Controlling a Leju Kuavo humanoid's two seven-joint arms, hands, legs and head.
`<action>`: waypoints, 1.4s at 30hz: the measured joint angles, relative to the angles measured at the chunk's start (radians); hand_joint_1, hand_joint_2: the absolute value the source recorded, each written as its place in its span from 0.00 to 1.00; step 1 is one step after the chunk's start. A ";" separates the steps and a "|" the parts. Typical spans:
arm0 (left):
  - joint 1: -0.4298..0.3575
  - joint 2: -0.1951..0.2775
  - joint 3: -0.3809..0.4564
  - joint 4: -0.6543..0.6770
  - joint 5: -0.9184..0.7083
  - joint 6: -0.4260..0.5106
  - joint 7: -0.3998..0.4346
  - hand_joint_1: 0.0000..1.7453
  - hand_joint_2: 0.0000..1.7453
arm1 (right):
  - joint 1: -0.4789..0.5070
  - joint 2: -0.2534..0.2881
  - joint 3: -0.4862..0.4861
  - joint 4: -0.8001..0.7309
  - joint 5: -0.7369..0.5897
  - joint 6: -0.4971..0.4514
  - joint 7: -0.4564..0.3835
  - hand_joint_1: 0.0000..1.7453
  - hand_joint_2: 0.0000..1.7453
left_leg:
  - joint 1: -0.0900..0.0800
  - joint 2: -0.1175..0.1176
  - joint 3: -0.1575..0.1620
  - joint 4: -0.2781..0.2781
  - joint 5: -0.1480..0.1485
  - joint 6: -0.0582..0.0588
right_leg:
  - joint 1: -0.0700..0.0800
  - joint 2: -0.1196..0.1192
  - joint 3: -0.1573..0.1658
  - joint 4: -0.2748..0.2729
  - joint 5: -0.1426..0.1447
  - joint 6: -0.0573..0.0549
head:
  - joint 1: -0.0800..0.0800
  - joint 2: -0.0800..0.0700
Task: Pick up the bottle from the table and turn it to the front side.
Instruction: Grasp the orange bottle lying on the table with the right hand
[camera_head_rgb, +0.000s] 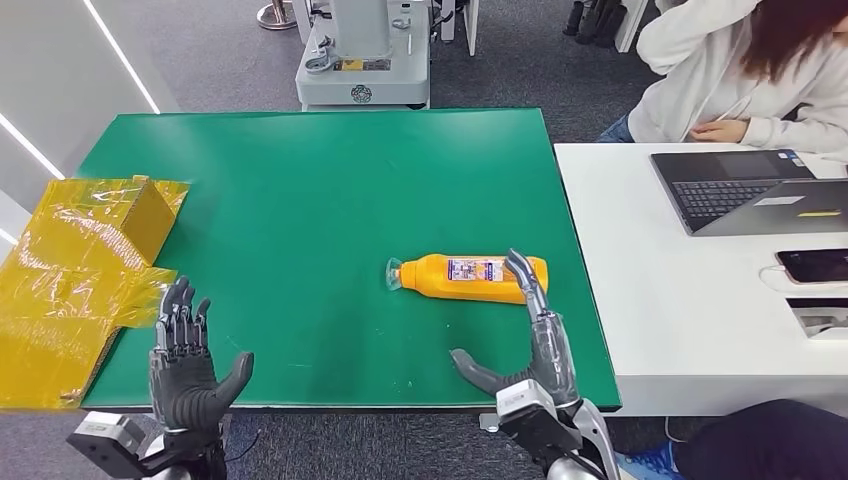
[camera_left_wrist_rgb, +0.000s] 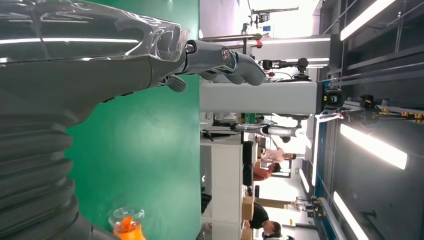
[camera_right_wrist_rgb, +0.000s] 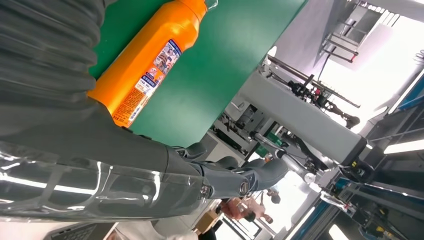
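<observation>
**Bottle lies flat on the green table, both hands empty**

The orange bottle (camera_head_rgb: 468, 277) lies on its side on the green table (camera_head_rgb: 320, 190), toward the right and near part of the surface. Its clear cap (camera_head_rgb: 395, 275) points left, and its printed label (camera_head_rgb: 475, 269) faces up. In the right wrist view the same bottle (camera_right_wrist_rgb: 145, 65) runs along the green surface just beyond the hand's grey ribbed cover.

The right hand (camera_head_rgb: 525, 345) reaches in over the near right edge of the table, fingers spread and holding nothing. Its longest fingertips (camera_head_rgb: 520, 268) overlap the bottle's right end as seen from the head view; whether they actually touch it I cannot tell.

The left hand (camera_head_rgb: 187, 365) hovers at the near left edge, fingers apart and empty, well apart from the bottle.

A cardboard box covered in yellow tape sits on the left side of the table. To the right stands a white desk (camera_head_rgb: 690, 300) with an open laptop (camera_head_rgb: 750, 190) and a phone (camera_head_rgb: 812, 265), and a person (camera_head_rgb: 745, 75) in a white top sits at its far side.
</observation>
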 joint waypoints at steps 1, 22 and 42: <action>-0.003 -0.001 0.000 0.000 -0.001 -0.003 0.000 0.00 1.00 | -0.001 0.000 0.000 0.000 0.008 0.003 0.002 0.00 1.00 | 0.000 0.000 0.000 0.000 0.000 0.000 | 0.000 0.000 0.000 0.000 0.000 0.000 | 0.000 0.000; -0.128 -0.063 -0.034 0.052 -0.068 -0.127 0.054 0.00 1.00 | -0.584 -0.075 0.005 0.415 0.203 0.237 0.236 0.00 1.00 | 0.000 0.002 0.000 0.001 0.005 0.001 | 0.000 0.003 -0.001 0.000 0.005 -0.001 | 0.000 0.000; -0.166 -0.052 -0.060 0.108 -0.024 -0.139 0.091 0.00 1.00 | -0.922 -0.110 0.318 0.982 0.088 0.637 0.381 0.00 1.00 | 0.000 0.001 -0.001 0.001 0.005 0.000 | 0.000 0.002 -0.001 0.000 0.006 0.000 | 0.000 0.000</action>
